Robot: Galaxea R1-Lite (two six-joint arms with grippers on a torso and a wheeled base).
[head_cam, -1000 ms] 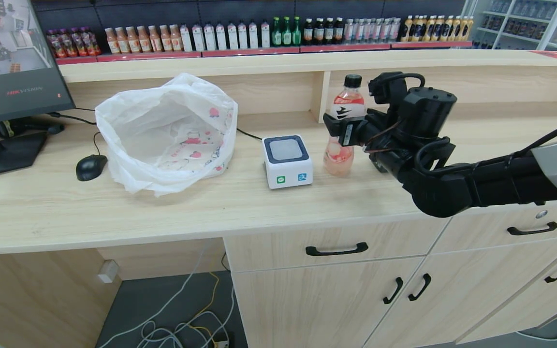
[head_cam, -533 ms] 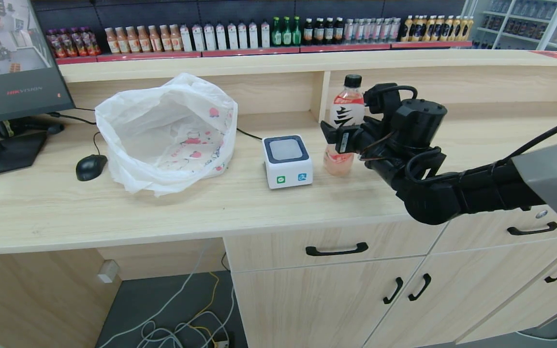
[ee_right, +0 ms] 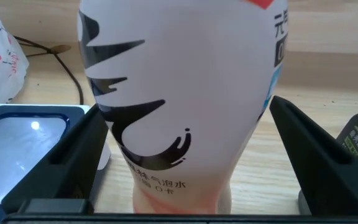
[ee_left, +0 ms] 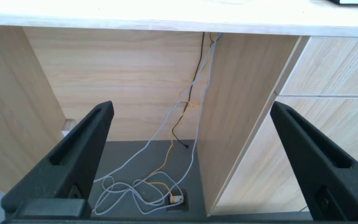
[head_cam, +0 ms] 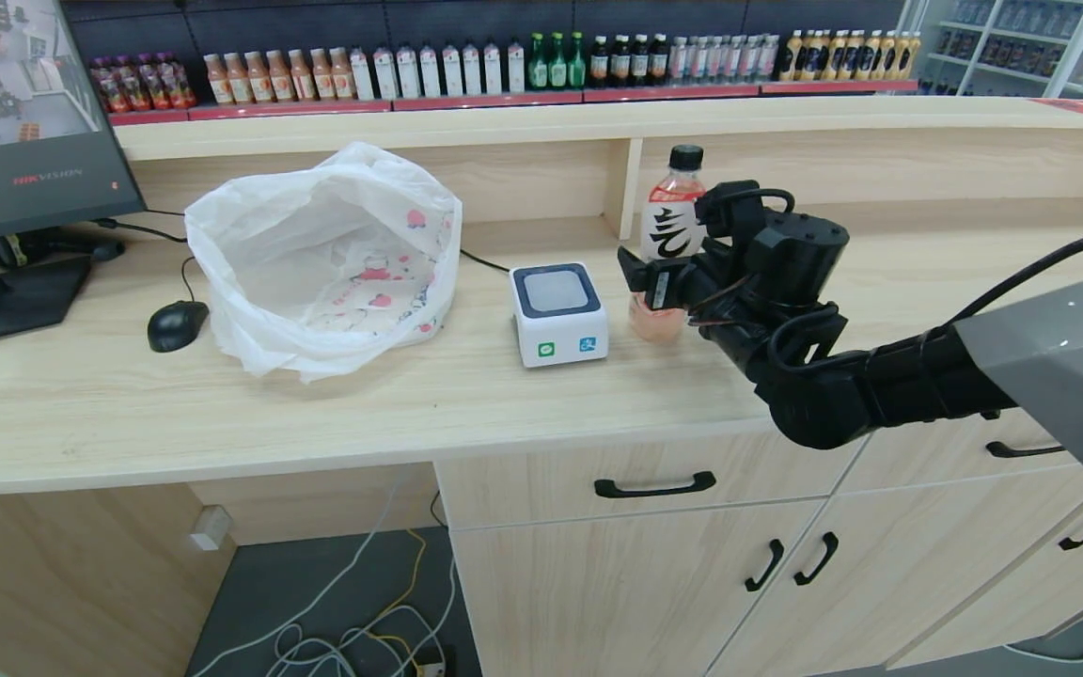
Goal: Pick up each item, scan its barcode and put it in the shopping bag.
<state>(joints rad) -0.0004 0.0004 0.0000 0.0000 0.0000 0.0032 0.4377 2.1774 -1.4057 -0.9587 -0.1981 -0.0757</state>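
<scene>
**A:** Bottle (head_cam: pixel 669 230): location?

**B:** On the desk (head_cam: pixel 410 395), between the jaws of the right end effector (ee_right: pixel 189 118). The jaws stand spread on either side of its lower body and are not clamped on it.

**A:** Axis and facing?

**B:** Long axis vertical, black cap up, base on the desk. The white printed label faces the end effector's wrist. No barcode can be made out on that face.

**A:** Handling?

**B:** Judged: thin clear plastic, full of pink drink, so moderately heavy. The wall is smooth, probably slick, and yields a little under pressure. Best taken at the labelled mid-body, squarely across it, and not at the neck.

**A:** Adjacent items?

**B:** Scanner (head_cam: pixel 558 313), just beside the end effector on its left. Shopping bag (head_cam: pixel 325 254), beyond the scanner on the same side, mouth open.

**A:** Other arm?

**B:** Left end effector (ee_left: pixel 191 109): jaws wide apart, empty, in front of the desk edge.
</scene>
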